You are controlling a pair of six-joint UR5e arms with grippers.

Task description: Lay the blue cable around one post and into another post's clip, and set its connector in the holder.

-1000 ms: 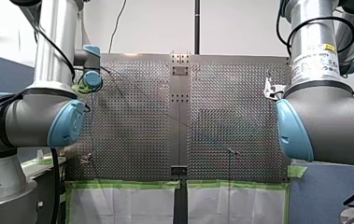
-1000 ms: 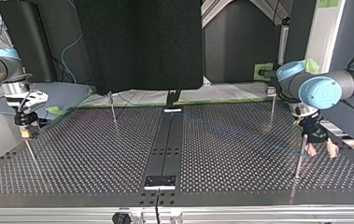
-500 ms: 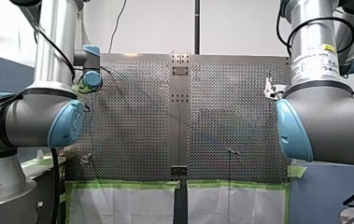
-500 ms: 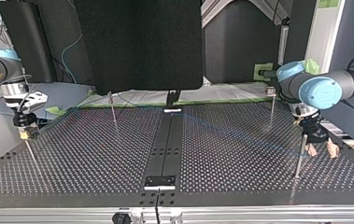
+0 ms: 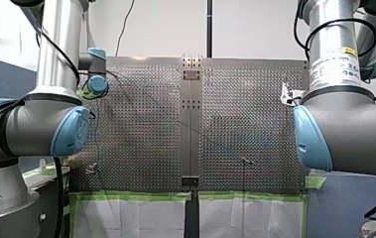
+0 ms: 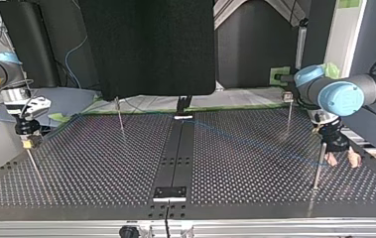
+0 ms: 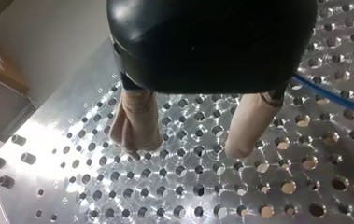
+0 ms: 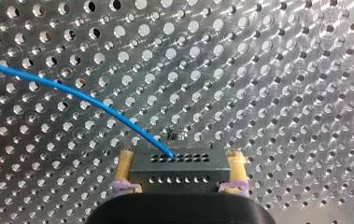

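Your right hand (image 8: 180,161) clamps the black connector (image 8: 179,171) of the blue cable (image 8: 72,88) above the perforated tabletop (image 8: 268,70), while your left hand (image 7: 186,145) hovers released, its beige fingers (image 7: 137,123) apart.

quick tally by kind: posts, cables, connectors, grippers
posts: 4
cable: 1
connector: 1
grippers: 2
total: 8
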